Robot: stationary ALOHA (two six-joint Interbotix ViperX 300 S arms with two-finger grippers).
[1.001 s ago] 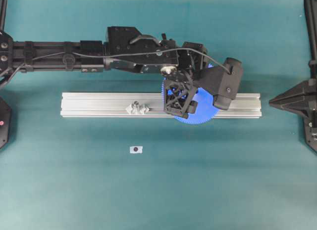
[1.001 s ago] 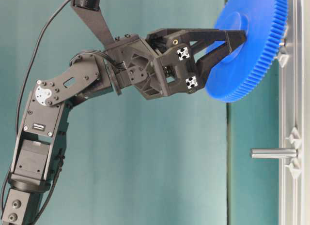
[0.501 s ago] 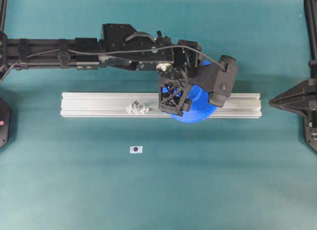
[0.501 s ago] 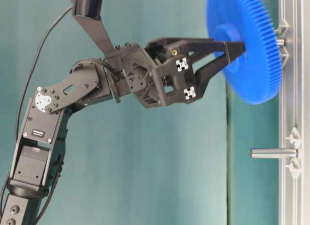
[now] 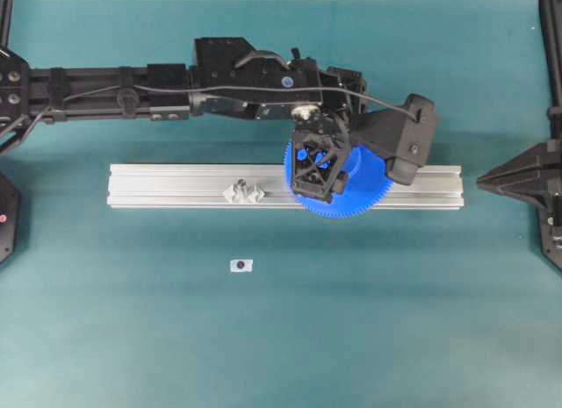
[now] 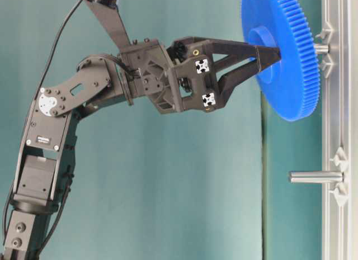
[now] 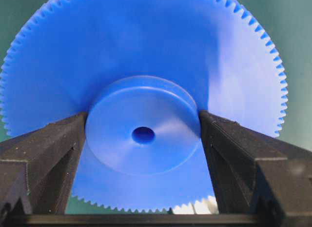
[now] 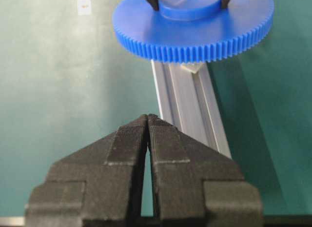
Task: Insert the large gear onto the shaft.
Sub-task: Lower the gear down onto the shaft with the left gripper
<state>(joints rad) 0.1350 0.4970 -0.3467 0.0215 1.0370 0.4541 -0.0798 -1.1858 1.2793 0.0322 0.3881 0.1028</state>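
The large gear [image 6: 291, 64], a bright-blue toothed disc, hangs slightly tilted just over the aluminium rail [image 5: 176, 187]. My left gripper [image 6: 268, 63] is shut on its raised hub [image 7: 142, 110], with one finger [image 7: 53, 154] on each side. A short piece of the shaft [image 6: 321, 48] shows between the gear's underside and its clear mount. I cannot tell whether the shaft's tip has entered the centre hole [image 7: 143, 135]; no pin shows through it. My right gripper [image 8: 147, 118] is shut and empty at the right edge of the table [image 5: 483, 177].
A second upright pin [image 6: 315, 176] stands on its mount [image 5: 243, 193] further left on the rail. A small white tag with a dark dot [image 5: 241, 265] lies on the green mat in front of the rail.
The left gripper swung the gear from a steep tilt to nearly flat against the rail and raised it slightly. The right gripper has not moved.
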